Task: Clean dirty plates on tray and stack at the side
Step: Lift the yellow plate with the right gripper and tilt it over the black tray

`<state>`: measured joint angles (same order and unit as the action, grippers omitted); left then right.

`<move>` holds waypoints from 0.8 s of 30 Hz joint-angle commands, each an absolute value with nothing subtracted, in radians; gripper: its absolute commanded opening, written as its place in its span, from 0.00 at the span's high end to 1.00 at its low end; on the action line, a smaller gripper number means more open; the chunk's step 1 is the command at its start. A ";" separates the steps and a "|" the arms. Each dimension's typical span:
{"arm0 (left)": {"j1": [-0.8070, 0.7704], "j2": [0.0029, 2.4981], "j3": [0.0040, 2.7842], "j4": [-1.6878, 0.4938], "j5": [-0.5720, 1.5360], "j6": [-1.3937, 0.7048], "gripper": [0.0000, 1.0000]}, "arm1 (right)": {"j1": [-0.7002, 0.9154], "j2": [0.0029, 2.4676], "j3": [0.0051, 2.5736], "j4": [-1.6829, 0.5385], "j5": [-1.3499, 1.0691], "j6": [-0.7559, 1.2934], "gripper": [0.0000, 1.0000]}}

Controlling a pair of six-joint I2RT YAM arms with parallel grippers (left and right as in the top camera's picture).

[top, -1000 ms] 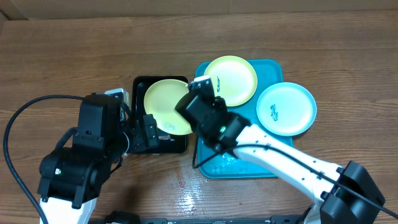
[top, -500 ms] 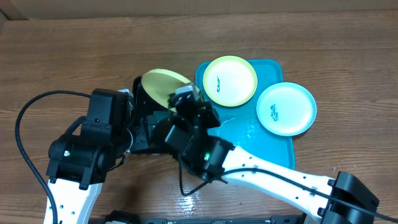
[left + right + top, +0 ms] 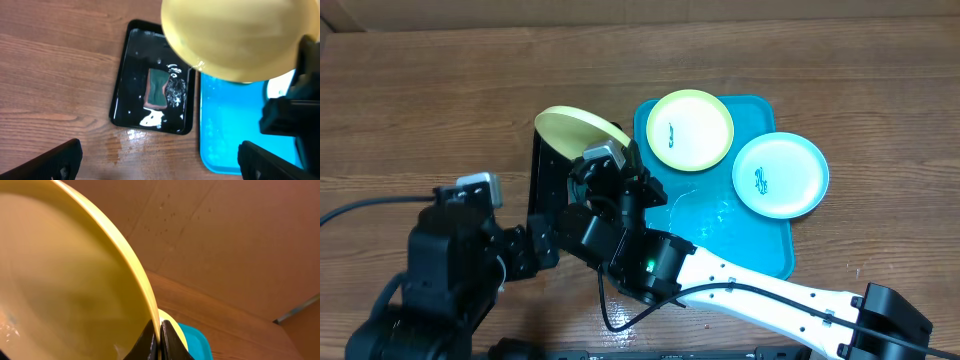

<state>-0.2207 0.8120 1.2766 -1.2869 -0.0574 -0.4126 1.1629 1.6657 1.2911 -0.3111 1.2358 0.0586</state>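
Right hand (image 3: 156,341) is pinching the yellow plate (image 3: 75,280) by its rim, holding it tilted above the black tray (image 3: 118,90). Left hand (image 3: 162,159) is hanging with fingers spread wide.

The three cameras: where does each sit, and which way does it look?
Overhead: above the table, facing straight down on the turquoise tray, left arm and right arm.
Left wrist: on the left arm, looking down at the black tray; open fingers at bottom corners.
Right wrist: on the right arm, facing sideways; fingertips pinch the yellow plate.
Shared: all see that plate.
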 commanded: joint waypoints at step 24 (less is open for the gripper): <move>-0.221 0.803 1.293 -1.283 -0.070 -0.411 0.00 | 1.174 1.642 1.318 -0.300 1.264 0.044 0.96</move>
